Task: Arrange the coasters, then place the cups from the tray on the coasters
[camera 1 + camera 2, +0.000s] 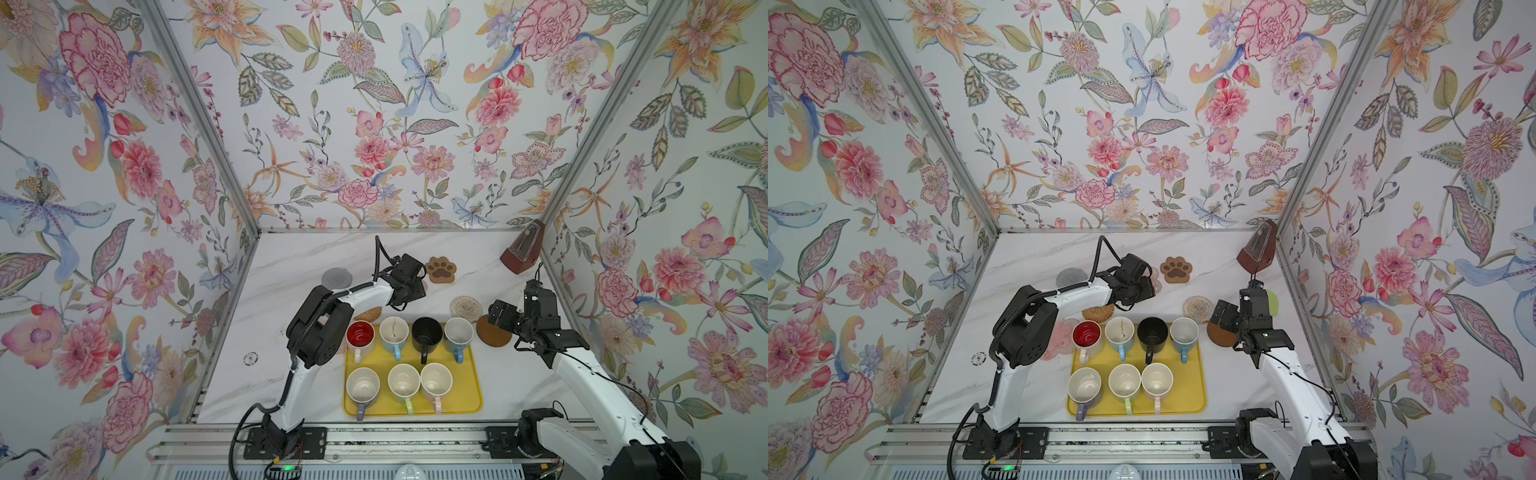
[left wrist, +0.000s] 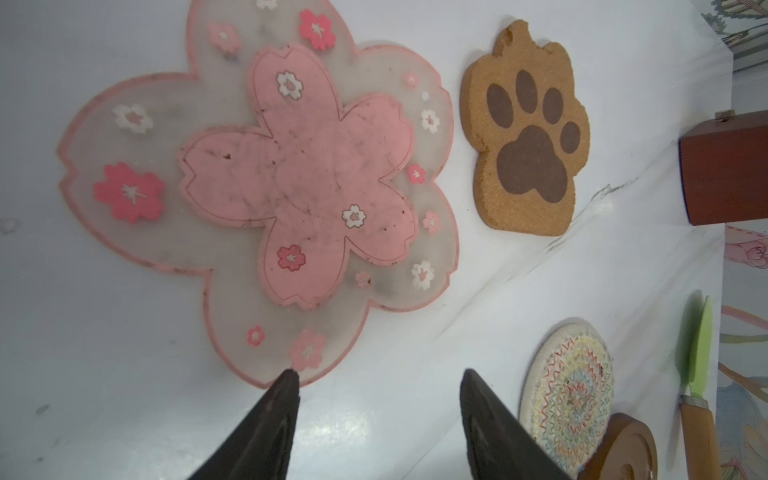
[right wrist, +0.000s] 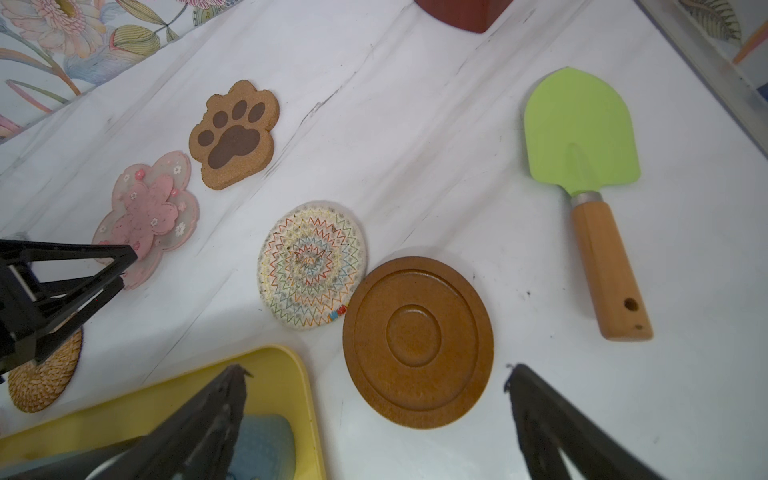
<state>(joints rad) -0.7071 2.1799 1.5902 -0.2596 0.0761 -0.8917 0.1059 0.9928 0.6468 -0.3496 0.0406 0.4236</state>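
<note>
Cups [image 1: 404, 384]: seven, all on tray [image 1: 467, 374]
Coasters [image 1: 441, 269]: seven, flat on table [image 1: 291, 257]
Left gripper [image 2: 379, 372]: jaws apart, empty
Right gripper [image 3: 374, 368]: spread wide, empty

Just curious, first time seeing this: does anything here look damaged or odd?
Yes. The paw coaster has a notch chipped from its edge, and the pink flower coaster is smudged with dark specks.

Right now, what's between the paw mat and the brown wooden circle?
The woven round coaster lies between the paw coaster and the wooden disc, seen in the right wrist view.
</note>
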